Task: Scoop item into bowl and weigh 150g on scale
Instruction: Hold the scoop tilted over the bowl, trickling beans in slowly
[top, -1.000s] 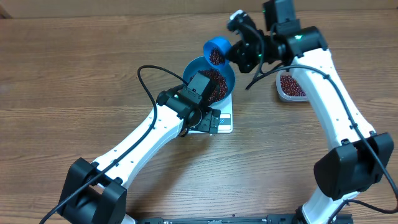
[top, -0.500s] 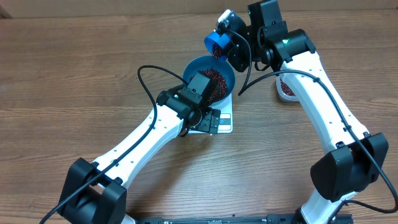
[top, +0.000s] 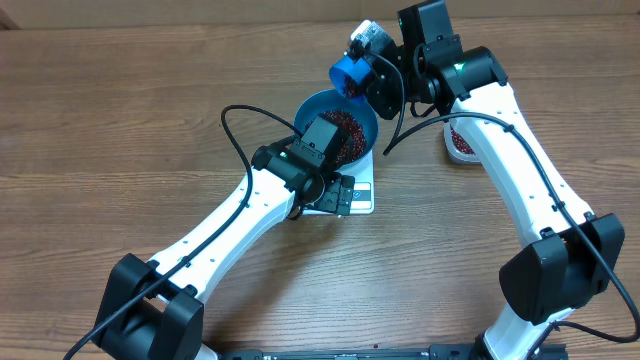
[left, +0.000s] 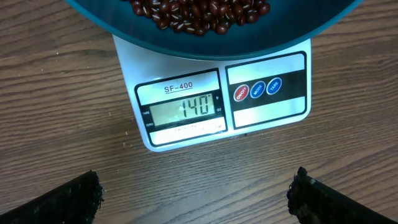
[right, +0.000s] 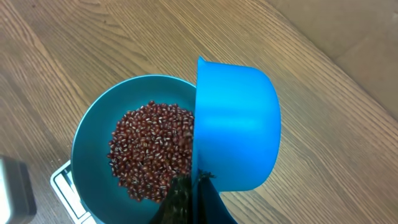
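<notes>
The blue bowl sits on the white scale and holds a heap of red-brown beans. In the left wrist view the scale reads 140 under the bowl. My left gripper is open, low over the wood in front of the display, holding nothing. My right gripper is shut on a small blue scoop. The scoop is tipped on its side beside and above the bowl's far rim, over the beans. From overhead the scoop is behind the bowl.
A clear tub of beans stands right of the scale, partly hidden under the right arm. The left arm runs from the front left up to the scale, with a black cable looping above it. Bare wooden table surrounds everything.
Over the last second my right gripper kept the scoop in about the same place, turning it a little. The left arm has stayed still.
</notes>
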